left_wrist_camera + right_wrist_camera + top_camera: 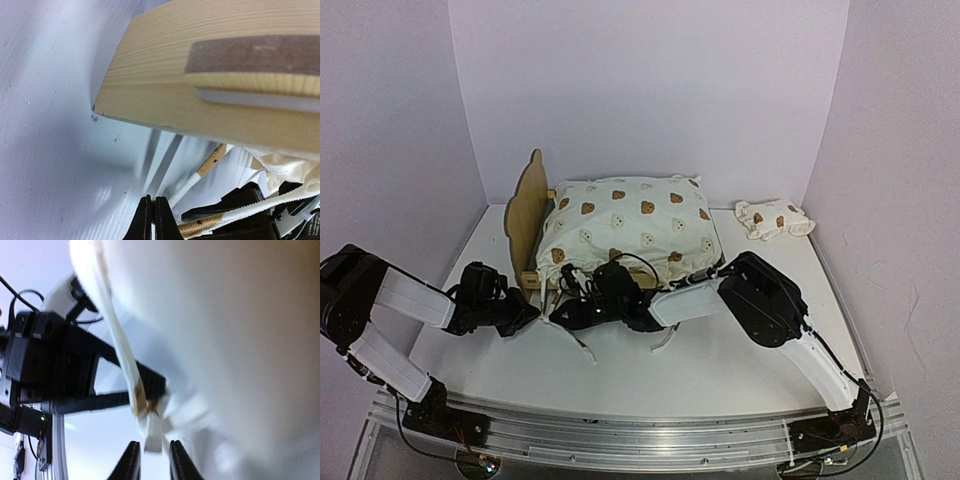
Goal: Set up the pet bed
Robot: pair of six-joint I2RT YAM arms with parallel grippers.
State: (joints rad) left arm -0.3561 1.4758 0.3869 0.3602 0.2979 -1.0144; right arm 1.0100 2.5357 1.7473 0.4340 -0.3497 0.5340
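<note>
The room is a booth of pale lilac walls (650, 90) closing in a white surface (720, 370) on the left, at the back and on the right. An aluminium rail (640, 440) runs along the near edge and carries both arm bases.

From the left corner the left arm reaches in low. The left gripper (530, 318) lies close to the near left corner of the pet bed (620, 235), and its fingers (145, 220) are pressed together with a thin white tie between them. Its wrist view shows light plywood (200, 100) with a brown strip just above the bare surface, and a white tie with tan bands (200, 175) running underneath.

The pet bed stands at mid-surface, towards the back wall. Its bear-ear headboard (528, 205) stands upright at the left end. The cream bear-print cushion (650, 210) is piled on the frame and bulges over it.

The right gripper (560, 312) sits just right of the left one at the bed's near edge, and thin white ties trail on the surface beside it. Its fingers (131, 462) stand narrowly apart. The end of a white strap (122, 355) hangs into the gap, and the blur hides whether it touches either finger. The right arm (760, 300) stretches back across the surface to its base at the near right.

A small bear-print pillow (775, 218) lies well apart from the bed, near the right wall.
</note>
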